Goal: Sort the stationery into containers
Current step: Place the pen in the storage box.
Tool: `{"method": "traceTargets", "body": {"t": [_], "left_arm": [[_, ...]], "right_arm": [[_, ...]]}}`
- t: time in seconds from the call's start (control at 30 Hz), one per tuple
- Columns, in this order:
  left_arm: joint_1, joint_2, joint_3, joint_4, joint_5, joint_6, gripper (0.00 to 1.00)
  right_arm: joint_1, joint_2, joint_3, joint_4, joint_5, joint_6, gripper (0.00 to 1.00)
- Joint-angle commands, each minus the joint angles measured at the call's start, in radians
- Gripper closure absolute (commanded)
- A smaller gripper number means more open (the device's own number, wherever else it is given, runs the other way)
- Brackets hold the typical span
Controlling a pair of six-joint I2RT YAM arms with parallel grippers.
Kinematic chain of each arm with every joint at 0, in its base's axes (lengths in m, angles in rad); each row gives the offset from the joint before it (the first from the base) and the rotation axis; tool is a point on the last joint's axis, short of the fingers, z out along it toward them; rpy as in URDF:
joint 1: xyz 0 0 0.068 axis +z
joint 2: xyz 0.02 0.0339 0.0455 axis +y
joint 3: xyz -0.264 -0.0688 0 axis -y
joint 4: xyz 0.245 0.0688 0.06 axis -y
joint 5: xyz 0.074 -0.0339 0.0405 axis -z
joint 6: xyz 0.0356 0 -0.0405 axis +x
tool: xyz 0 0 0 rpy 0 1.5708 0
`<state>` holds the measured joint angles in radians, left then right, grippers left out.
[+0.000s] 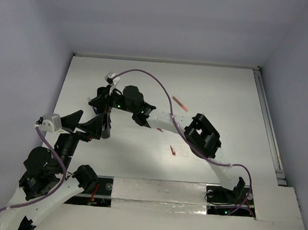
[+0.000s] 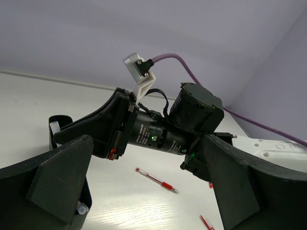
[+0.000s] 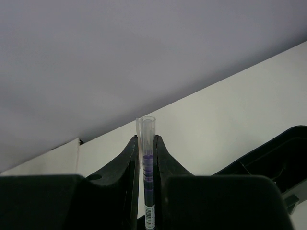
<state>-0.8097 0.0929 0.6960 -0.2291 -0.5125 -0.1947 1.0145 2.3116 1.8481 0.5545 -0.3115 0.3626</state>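
Note:
My right gripper (image 3: 146,139) is shut on a pen (image 3: 148,160) with a clear cap, purple bands and a barcode; the cap sticks out past the fingertips. In the top view it (image 1: 102,108) hangs over the left part of the table. A long black container (image 2: 60,125) lies below and beside it; its rim (image 3: 276,153) shows at the right of the right wrist view. My left gripper (image 2: 146,139) stands wide open with nothing between its fingers, close to the right one (image 1: 92,118). A red pen (image 2: 157,179) lies on the table well to the right of it.
Red pens (image 1: 180,102) (image 1: 172,150) lie on the white table (image 1: 224,99) right of the grippers. Another red pen (image 2: 207,223) and a tiny red piece (image 2: 210,185) show near my left gripper's right finger in the left wrist view. Walls close the table at the back and sides; a rail (image 1: 268,124) runs along the right edge.

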Motion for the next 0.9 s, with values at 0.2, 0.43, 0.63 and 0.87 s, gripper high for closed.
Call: {"method": "traceTargets", "body": {"t": [0.2,0.43,0.63,0.87], "left_arm": [[0.001,-0.002,-0.001,0.04,0.008,0.017,0.01],[0.001,-0.001,-0.003,0.045,0.012,0.021,0.01],[0.01,0.005,-0.004,0.05,0.019,0.024,0.01],[0.01,0.01,-0.004,0.051,0.019,0.026,0.01]], "right_arm": [[0.007,0.022,-0.021,0.084,0.014,-0.086,0.94],[0.007,0.029,-0.05,0.131,0.038,-0.103,0.92],[0.007,0.0,-0.096,0.182,0.028,-0.096,0.72],[0.007,-0.06,-0.159,0.213,0.038,-0.102,0.53]]}}
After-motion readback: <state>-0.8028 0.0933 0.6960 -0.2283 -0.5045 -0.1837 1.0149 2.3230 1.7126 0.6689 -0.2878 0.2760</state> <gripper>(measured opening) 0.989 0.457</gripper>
